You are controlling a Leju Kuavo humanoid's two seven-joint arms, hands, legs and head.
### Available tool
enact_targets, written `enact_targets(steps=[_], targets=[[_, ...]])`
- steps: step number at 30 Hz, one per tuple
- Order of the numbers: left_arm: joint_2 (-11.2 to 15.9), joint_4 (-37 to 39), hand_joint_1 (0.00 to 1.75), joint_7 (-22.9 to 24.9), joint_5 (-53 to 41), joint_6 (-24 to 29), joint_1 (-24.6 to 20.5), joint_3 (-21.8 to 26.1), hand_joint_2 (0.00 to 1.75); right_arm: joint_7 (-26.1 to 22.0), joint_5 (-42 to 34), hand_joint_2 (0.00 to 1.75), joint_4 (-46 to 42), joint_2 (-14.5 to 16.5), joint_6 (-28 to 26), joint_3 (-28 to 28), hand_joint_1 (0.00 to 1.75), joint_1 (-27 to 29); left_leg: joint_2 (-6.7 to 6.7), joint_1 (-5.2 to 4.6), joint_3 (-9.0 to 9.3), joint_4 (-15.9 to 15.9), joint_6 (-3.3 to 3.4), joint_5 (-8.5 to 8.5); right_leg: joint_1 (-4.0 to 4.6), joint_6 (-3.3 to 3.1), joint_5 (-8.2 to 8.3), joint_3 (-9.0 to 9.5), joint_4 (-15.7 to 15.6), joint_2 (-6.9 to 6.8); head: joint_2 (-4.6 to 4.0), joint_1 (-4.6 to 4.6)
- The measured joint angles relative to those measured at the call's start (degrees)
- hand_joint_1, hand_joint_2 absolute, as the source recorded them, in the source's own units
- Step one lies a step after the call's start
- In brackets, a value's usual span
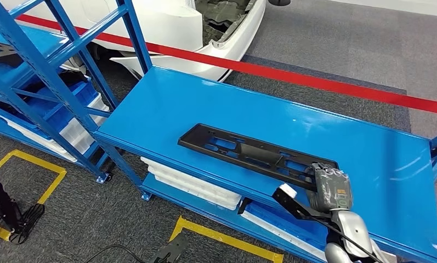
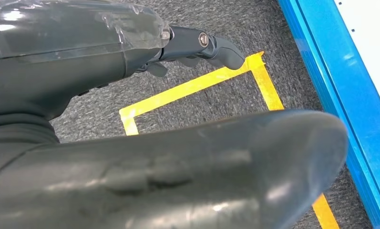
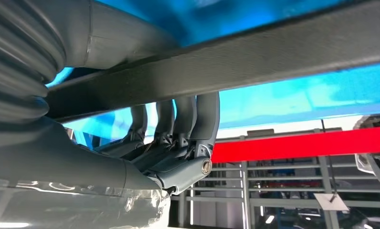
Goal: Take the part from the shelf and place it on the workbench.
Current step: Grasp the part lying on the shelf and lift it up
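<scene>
Fingers [image 3: 185, 121] of the right hand [image 1: 330, 188] are curled over the near end of the part [image 1: 254, 154], a long, flat, black plastic frame with cut-outs, held tilted over the smooth blue workbench [image 1: 336, 126]. Beyond the part, bare blue surface is left. Left hand [image 2: 130, 71] fingers are stretched, holding nothing, above grey carpet [image 2: 211, 102].

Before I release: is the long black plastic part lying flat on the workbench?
Not flat: long black plastic part is tilted over blue metal workbench, right hand gripping its end.
</scene>
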Motion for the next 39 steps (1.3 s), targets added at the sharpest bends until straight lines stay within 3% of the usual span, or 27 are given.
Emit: enact_targets(steps=[21, 28, 39], targets=[[0.00, 0.00, 0.00, -1.02, 1.11, -0.22, -0.06, -0.04, 0.00, 0.78, 2.73, 1.75, 0.75, 0.10, 1.66, 1.49, 1.75, -2.38, 0.02, -0.02, 0.37, -0.01, 0.00, 0.00, 0.00, 0.01, 0.00, 0.39, -0.07, 0.01, 0.00, 0.02], [0.00, 0.00, 0.00, -1.80, 1.77, -0.13, 0.03, -0.04, 0.00, 4.30, 9.83, 1.75, -6.25, -1.36, 5.54, 1.66, 1.75, -4.02, 0.01, -0.03, 0.35, 0.00, 0.00, 0.00, -0.01, 0.01, 0.00, 0.35, -0.07, 0.01, 0.00, 0.00], [0.00, 0.00, 0.00, -1.83, 1.77, 0.01, 0.02, -0.04, 0.00, 6.30, 14.34, 1.75, -15.75, -3.96, 3.77, 1.63, 1.75, -4.42, 0.02, -0.01, 0.31, -0.02, -0.02, -0.03, -0.01, 0.01, -0.01, 0.28, -0.07, 0.01, 0.00, 0.01]])
